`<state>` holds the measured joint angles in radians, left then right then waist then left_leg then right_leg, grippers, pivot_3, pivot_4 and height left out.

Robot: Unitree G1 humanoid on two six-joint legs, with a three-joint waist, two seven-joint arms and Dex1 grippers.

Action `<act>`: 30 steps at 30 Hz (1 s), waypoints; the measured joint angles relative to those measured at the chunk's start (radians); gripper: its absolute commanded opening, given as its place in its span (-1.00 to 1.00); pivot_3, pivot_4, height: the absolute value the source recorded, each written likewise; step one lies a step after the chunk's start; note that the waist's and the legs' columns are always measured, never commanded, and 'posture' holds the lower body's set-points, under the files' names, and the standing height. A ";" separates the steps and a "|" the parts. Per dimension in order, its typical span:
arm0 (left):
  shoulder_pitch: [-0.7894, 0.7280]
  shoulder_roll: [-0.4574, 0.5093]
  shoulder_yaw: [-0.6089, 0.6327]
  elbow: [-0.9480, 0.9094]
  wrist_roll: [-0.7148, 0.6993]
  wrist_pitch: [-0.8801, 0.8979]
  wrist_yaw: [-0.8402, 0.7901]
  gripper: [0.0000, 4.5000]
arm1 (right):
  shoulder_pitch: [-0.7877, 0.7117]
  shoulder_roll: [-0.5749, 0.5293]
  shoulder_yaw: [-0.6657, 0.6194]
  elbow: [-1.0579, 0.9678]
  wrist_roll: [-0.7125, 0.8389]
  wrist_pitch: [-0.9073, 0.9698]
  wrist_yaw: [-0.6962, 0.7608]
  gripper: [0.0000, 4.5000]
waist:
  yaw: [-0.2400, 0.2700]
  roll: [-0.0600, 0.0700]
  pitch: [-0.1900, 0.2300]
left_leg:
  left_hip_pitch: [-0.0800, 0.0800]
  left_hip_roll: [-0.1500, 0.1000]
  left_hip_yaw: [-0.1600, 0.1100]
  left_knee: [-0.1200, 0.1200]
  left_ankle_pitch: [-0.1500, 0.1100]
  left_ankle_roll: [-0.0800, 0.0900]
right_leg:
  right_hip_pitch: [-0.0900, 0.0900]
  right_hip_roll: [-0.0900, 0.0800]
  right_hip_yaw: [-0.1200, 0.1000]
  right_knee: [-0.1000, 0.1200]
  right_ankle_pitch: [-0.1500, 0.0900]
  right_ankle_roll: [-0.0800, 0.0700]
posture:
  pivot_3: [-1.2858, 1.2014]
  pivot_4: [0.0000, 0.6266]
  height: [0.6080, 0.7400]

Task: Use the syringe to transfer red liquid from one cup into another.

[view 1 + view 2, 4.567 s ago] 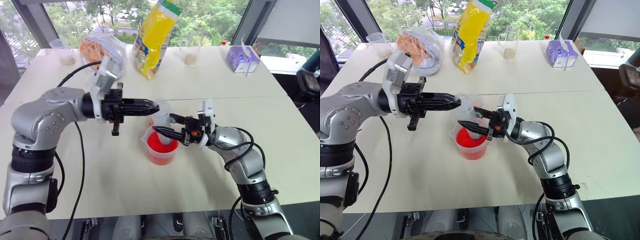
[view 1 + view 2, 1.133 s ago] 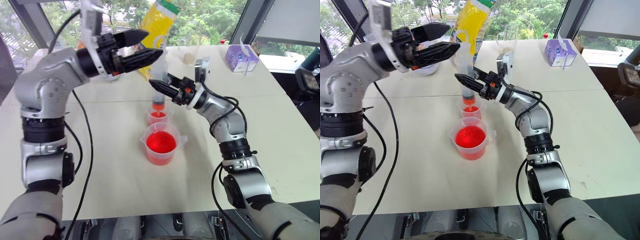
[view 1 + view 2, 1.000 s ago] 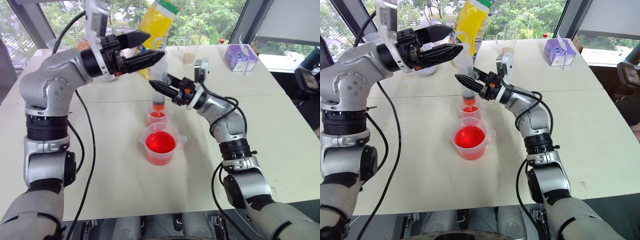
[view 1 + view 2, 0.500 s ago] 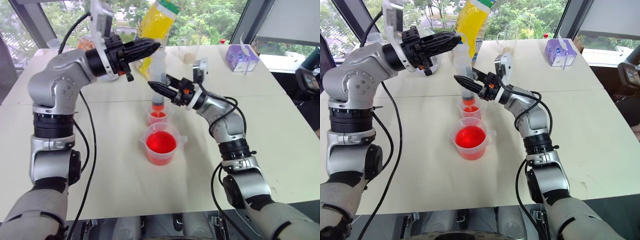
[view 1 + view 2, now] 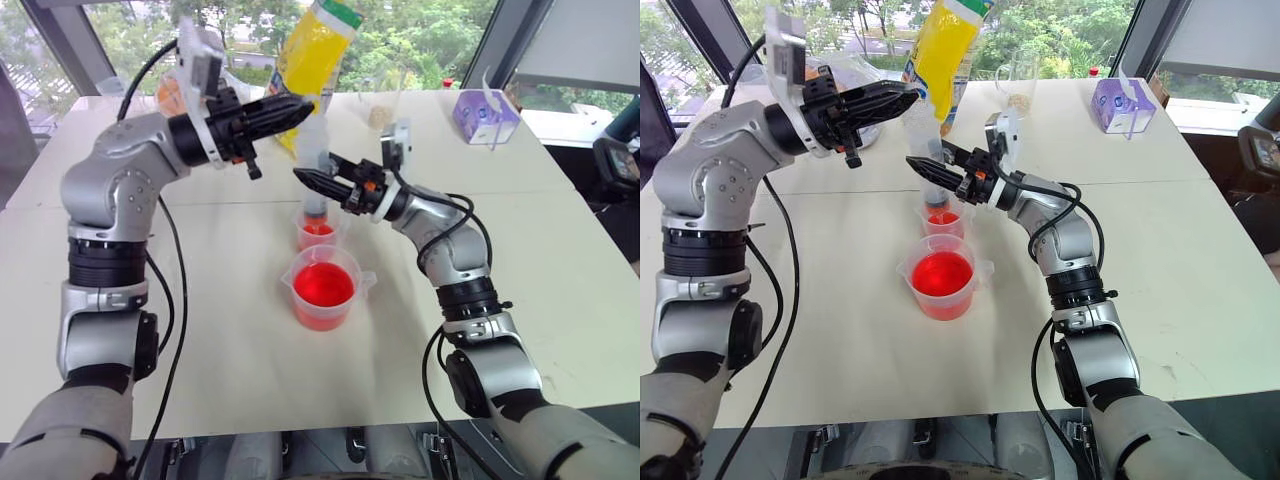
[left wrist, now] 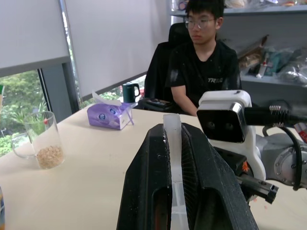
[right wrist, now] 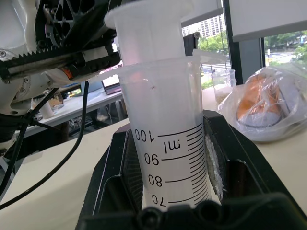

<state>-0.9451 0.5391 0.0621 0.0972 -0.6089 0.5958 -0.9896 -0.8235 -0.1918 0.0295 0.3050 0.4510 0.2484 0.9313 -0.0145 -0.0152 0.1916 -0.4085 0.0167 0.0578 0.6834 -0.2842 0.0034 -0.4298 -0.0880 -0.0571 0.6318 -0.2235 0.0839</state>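
The left gripper (image 5: pixel 300 104) has closed on the white plunger (image 5: pixel 318 128) (top centre), having stood open a second ago.

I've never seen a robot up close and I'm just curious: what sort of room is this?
Probably an office or lab space: a white table beside big windows onto trees, a person in an office chair, cluttered shelves behind, and a tissue box on the table.
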 measured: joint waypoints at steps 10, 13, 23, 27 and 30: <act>0.043 -0.007 -0.002 -0.035 0.013 -0.020 0.009 -0.98 | -0.008 -0.005 0.001 0.008 0.000 0.001 0.010 -0.39 | 0.000 0.000 0.000 | 0.000 0.000 0.000 0.000 0.000 0.000 | 0.000 0.000 0.000 0.000 0.000 0.000 | 0.03 -0.52 1.00; 0.044 -0.007 -0.002 -0.040 0.019 -0.020 0.011 -0.98 | -0.015 -0.005 0.001 0.015 -0.001 0.002 0.013 -0.39 | 0.000 0.000 0.000 | 0.000 0.000 0.000 0.000 0.000 0.000 | 0.000 0.000 0.000 0.000 0.000 0.000 | 0.03 -0.52 1.00; 0.028 -0.008 -0.005 -0.018 0.014 0.025 0.011 -0.12 | -0.019 -0.011 -0.006 0.013 -0.001 0.012 0.009 -0.39 | 0.001 0.000 0.000 | 0.000 0.000 0.000 0.000 0.000 0.000 | 0.000 0.000 0.000 0.000 0.000 0.000 | 0.03 -0.52 1.00; 0.028 -0.010 -0.005 0.005 0.011 0.044 0.027 0.76 | -0.007 -0.001 -0.004 0.005 0.001 0.020 0.008 -0.39 | 0.000 0.000 0.000 | 0.000 0.000 0.000 0.000 0.000 0.000 | 0.000 0.000 0.000 0.000 0.000 0.000 | 0.03 -0.52 1.00; 0.028 -0.004 0.009 0.010 0.006 0.057 0.042 0.98 | -0.004 0.007 -0.004 -0.004 0.002 0.020 0.009 -0.39 | -0.002 0.000 0.000 | 0.000 0.000 0.000 0.000 0.000 0.000 | 0.000 0.000 0.000 0.000 0.000 0.000 | 0.03 -0.52 1.00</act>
<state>-0.9171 0.5350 0.0708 0.1077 -0.6026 0.6525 -0.9480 -0.8276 -0.1850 0.0260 0.3006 0.4534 0.2686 0.9401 -0.0167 -0.0152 0.1917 -0.4084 0.0168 0.0575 0.6833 -0.2842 0.0034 -0.4298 -0.0879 -0.0572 0.6318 -0.2235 0.0839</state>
